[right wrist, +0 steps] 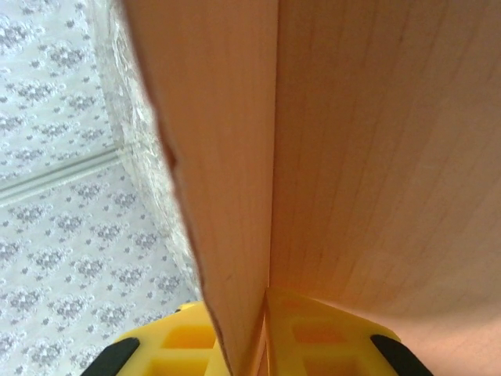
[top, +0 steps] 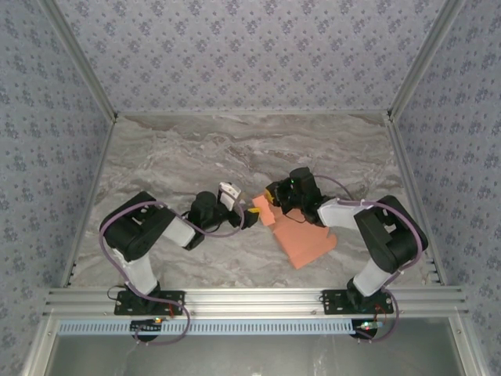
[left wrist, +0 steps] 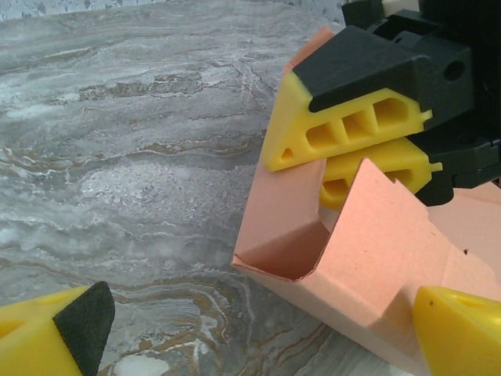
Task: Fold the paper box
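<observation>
The paper box [top: 304, 237] lies on the marble-patterned table [top: 235, 149], toward 4 o'clock from the table's centre in the top view. Most of it is flat on the surface, a salmon-orange sheet running from 5 o'clock up to 11 o'clock. Its 11 o'clock end is lifted and bent.

The right gripper [top: 272, 200] sits at that raised end, its arm reaching in from 4 o'clock. It is clamped on the box. Seen from the left wrist, the right gripper [left wrist: 356, 153] has its two yellow fingers [left wrist: 344, 129] stacked one above the other, with an upright flap [left wrist: 282, 196] pinched between them. The right gripper [right wrist: 250, 348] looks the same in its own wrist view, where the paper box [right wrist: 368, 157] runs down into the narrow gap between the fingers [right wrist: 168, 348].

The left gripper [top: 243, 207] is at 9 o'clock of the raised end, just beside it, with its jaws spread wide and gripping nothing. In its own view the left gripper [left wrist: 262, 337] has one finger at 7 o'clock over the bare table [left wrist: 117, 157] and the other at 5 o'clock in front of the paper box [left wrist: 376, 251]. Whether that finger touches the cardboard cannot be told. Between them the folded corner forms an open pocket, one wall standing and another leaning toward 1 o'clock.

Flowered walls [top: 235, 47] close the table at 9, 12 and 3 o'clock
</observation>
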